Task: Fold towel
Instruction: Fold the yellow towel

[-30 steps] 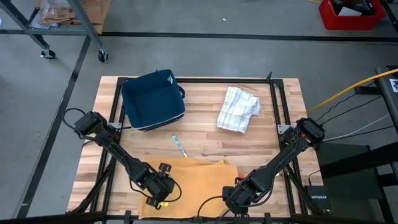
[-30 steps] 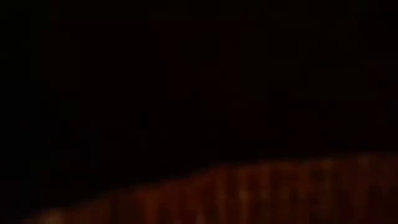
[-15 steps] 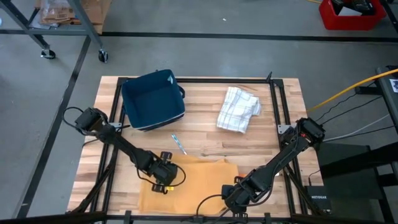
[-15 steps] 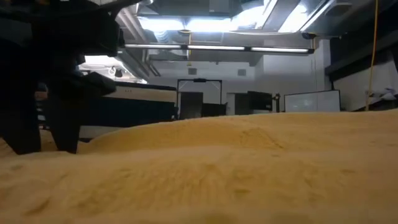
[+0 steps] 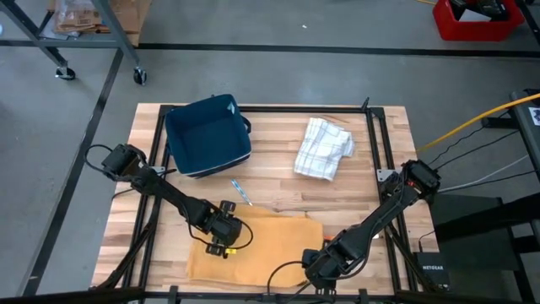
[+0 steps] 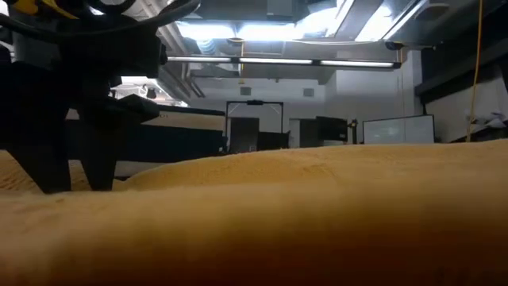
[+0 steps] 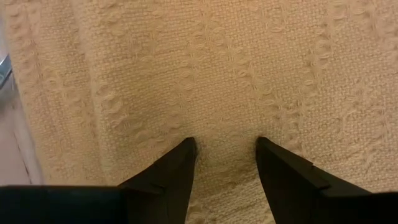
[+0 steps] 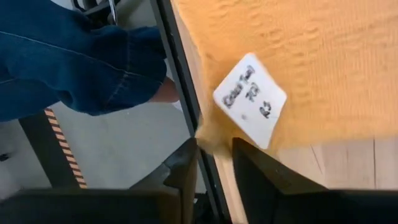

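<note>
Bare wooden tabletop point(image 5: 278, 181) lies open mid-table, between the dark blue fabric bin point(image 5: 207, 135) and the crumpled white checked cloth point(image 5: 324, 147); a small pen point(image 5: 243, 196) lies nearby.

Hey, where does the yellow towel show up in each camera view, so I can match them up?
High view: yellow towel at the table's near edge, between both arms.
Low view: it fills the lower half.
Left wrist view: it covers nearly the whole picture, under the open left tool.
Right wrist view: its corner carries a white tag, by the right tool.
Shared landmark: the towel's woven yellow surface.
</note>
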Controlling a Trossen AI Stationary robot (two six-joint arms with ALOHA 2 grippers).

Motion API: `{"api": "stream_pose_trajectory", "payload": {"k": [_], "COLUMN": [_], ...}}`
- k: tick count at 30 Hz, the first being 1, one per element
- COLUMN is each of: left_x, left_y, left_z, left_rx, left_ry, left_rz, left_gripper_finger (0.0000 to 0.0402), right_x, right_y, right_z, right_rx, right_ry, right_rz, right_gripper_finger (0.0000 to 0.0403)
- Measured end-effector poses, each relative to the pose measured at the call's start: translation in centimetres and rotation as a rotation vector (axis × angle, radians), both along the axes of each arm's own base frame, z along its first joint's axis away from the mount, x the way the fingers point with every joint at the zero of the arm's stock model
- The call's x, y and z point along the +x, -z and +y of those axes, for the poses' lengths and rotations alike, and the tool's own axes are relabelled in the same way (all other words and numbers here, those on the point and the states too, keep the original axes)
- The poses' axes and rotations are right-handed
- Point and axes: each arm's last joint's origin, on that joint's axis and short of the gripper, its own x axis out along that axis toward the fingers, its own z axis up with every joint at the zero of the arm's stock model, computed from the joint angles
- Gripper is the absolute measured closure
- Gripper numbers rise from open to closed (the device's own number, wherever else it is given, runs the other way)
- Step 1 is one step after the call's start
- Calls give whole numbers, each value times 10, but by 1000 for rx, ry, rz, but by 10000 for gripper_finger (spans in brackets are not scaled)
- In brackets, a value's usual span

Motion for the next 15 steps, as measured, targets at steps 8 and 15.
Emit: {"api": "stream_pose_trajectory", "payload": {"k": [8, 15], "left_x": [1, 0], "left_y": [1, -2], "left_z": [3, 3], "left_rx": [-6, -38], "left_ry": [-15, -95], "left_rz": [3, 1], "left_gripper_finger": [238, 238], "right_x": [4, 21], "right_y": [1, 5], "right_z": [-3, -21], "right_rx": [-48, -145], "right_ry": [27, 115], "right_rz": [-51, -117], "right_gripper_finger": [213, 199]}}
